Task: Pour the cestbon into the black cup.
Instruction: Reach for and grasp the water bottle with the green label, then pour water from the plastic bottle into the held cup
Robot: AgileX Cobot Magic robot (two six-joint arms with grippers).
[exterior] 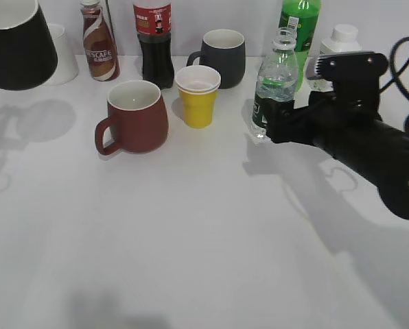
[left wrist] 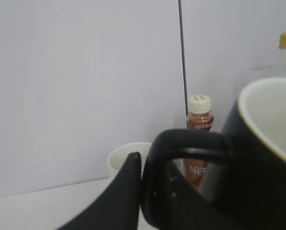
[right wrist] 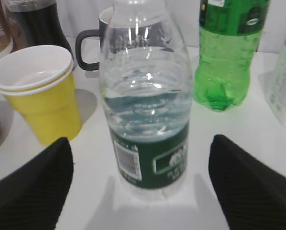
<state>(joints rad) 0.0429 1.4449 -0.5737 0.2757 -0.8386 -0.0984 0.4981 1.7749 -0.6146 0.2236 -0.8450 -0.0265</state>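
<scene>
Black cup [exterior: 16,44] aloft; wrist shows cestbon [right wrist: 145,105] ungripped.

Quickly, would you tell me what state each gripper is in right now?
Left gripper: shut on the black cup handle.
Right gripper: open, either side of the cestbon.

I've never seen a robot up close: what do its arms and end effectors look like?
The right arm is matte black and blocky, with a black cable looping behind it. The right end effector has two broad black fingers with ribbed faces. One left finger is black too.
</scene>
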